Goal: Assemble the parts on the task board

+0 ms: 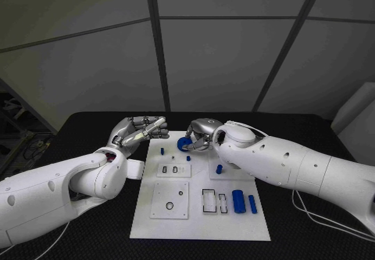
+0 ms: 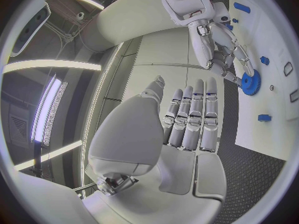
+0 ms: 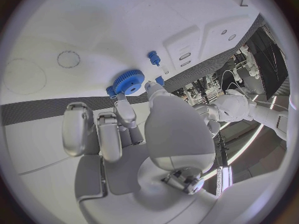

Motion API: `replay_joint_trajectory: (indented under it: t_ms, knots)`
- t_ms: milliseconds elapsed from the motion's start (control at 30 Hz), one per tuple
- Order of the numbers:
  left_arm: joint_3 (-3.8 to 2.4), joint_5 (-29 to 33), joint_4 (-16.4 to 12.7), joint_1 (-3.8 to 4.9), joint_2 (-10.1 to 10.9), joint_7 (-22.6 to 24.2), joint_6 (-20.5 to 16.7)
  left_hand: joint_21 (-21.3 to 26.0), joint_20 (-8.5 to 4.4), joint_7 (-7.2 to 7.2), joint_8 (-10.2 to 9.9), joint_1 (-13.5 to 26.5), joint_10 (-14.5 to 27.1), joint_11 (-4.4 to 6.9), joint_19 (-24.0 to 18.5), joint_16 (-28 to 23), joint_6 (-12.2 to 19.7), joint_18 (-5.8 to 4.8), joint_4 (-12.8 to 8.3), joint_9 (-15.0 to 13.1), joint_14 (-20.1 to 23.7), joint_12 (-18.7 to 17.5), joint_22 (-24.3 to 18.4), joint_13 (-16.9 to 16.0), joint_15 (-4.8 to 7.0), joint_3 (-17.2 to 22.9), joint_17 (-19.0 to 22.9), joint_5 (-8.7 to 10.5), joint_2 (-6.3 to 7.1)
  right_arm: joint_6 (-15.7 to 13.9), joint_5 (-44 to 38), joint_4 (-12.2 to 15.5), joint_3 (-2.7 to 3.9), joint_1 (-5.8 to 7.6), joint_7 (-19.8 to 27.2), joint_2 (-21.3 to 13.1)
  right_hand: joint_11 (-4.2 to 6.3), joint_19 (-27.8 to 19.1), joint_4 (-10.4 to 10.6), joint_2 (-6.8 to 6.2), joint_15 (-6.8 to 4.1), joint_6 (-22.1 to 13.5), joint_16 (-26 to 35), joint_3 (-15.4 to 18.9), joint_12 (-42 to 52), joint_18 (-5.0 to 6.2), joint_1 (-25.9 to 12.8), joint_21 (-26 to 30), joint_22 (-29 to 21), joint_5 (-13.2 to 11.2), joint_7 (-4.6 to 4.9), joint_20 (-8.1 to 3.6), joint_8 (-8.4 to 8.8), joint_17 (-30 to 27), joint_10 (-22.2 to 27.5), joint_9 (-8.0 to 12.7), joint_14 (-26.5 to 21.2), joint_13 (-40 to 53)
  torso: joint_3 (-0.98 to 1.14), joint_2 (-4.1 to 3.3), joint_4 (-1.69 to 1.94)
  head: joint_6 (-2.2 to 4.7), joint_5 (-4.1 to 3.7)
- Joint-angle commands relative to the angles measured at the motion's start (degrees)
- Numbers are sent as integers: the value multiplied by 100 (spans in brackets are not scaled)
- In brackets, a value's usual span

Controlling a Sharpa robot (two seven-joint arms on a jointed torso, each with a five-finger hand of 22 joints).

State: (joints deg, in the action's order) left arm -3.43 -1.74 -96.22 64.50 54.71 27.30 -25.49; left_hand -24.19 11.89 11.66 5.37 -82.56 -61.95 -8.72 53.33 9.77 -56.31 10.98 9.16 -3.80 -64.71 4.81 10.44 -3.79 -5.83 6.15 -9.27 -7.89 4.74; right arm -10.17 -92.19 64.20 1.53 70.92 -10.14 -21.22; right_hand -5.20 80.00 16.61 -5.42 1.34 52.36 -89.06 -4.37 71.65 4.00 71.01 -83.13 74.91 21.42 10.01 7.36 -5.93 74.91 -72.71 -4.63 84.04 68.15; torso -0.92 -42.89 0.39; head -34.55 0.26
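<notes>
Blue gear (image 1: pixel 184 143), pinched in the right hand (image 1: pixel 201 133) over the task board (image 1: pixel 200 227) at twelve o'clock, should in my judgement come down level and square onto its post, while the left hand (image 1: pixel 137 130), fingers straight and holding nothing, keeps clear at ten o'clock.

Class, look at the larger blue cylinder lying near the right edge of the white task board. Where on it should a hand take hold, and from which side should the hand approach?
Grip the larger blue cylinder across its middle, coming from above. It lies flat on the task board, so its curved sides are exposed. A thinner blue cylinder lies close beside it, leaving little room, so the fingers should probably go in carefully on that side.
</notes>
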Motion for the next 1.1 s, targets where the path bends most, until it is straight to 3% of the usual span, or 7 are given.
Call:
replay_joint_trajectory:
  t_ms: [33, 200, 367, 500, 767, 833, 1100]
  knots:
    - [-5, -42, -6, 10, 7, 15, 56, -18, 21, 32, -18, 40, 19, -24, -11, -7, 21, -63, -34, 7, 7, -22, -4, 5, -28, -14, -9, 27, -6, 47, 55, 53, -6, 0, -32, -57, 12, 75, -35, -39, -35, 49, -33, 14, 40, -102, -16, -36, 158, 47, -16, -3, -31, 1342, -46, -5, 557, 26, 0, 4, 2, 7, 3]
    - [-5, -42, -4, 10, 17, 18, 54, -18, 22, 33, -21, 40, 20, -26, -14, -11, 21, -64, -36, 6, 9, -25, -4, 5, -29, -15, -10, 27, -6, -226, 29, 200, -6, -1, 8, -184, 27, 115, -74, -64, -47, 84, -45, -17, 88, -114, 78, -66, 217, 51, -30, -13, -34, 1374, -92, -2, 564, 79, 2, 4, -2, 7, 7]
    - [-5, -42, -4, 10, 28, 22, 33, 15, 40, 43, -47, 46, 19, -38, -99, -74, 14, -75, -59, 4, 52, -52, -21, 2, -50, -18, -15, 26, -11, -863, 99, 369, -6, -2, 179, -381, 37, 127, -92, -68, -56, 111, -41, -45, 124, -117, 140, -75, 234, 101, -40, -21, -37, 1364, -132, -1, 562, 121, -3, 7, -7, 17, -1]
    - [-5, -42, 2, 10, 37, 24, 28, 22, 45, 45, -53, 48, 17, -40, -122, -90, 11, -77, -65, 3, 61, -58, -25, 1, -55, -18, -17, 25, -12, -1124, 174, 517, -6, -3, 239, -569, 42, 129, -103, -72, -60, 122, -42, -60, 134, -118, 175, -77, 238, 133, -45, -26, -36, 1368, -143, 1, 563, 132, 3, 6, -2, 23, -3]
    - [-5, -42, 15, 10, 42, 24, 27, 22, 45, 45, -53, 48, 17, -40, -122, -90, 11, -77, -65, 3, 61, -58, -25, 1, -55, -18, -17, 25, -12, -1148, 300, 658, -6, -4, 269, -701, 47, 145, -119, -102, -65, 135, -47, -64, 140, -123, 215, -88, 261, 130, -49, -31, -34, 1380, -153, 3, 566, 140, 0, -5, 9, 40, -10]
    - [-5, -42, 25, 10, 33, 23, 31, 24, 46, 45, -55, 48, 16, -40, -128, -94, 10, -77, -67, 3, 62, -60, -26, 1, -56, -18, -18, 25, -14, -1057, 312, 663, -6, -3, 262, -669, 47, 147, -128, -120, -67, 128, -52, -67, 137, -124, 243, -90, 266, 94, -48, -34, -23, 1395, -154, 9, 569, 137, 0, -2, 31, 35, -14]
    - [-5, -42, 39, 10, 19, 21, 33, 24, 46, 45, -55, 48, 16, -40, -128, -94, 10, -77, -67, 3, 62, -60, -26, 1, -56, -18, -18, 25, -14, -698, 333, 520, -6, -3, 193, -456, 7, 142, -106, -150, -36, -54, -62, -78, 121, -124, 314, -88, 264, -68, 2, -16, 123, 1422, -139, 61, 575, 128, -9, -2, 11, 28, -9]
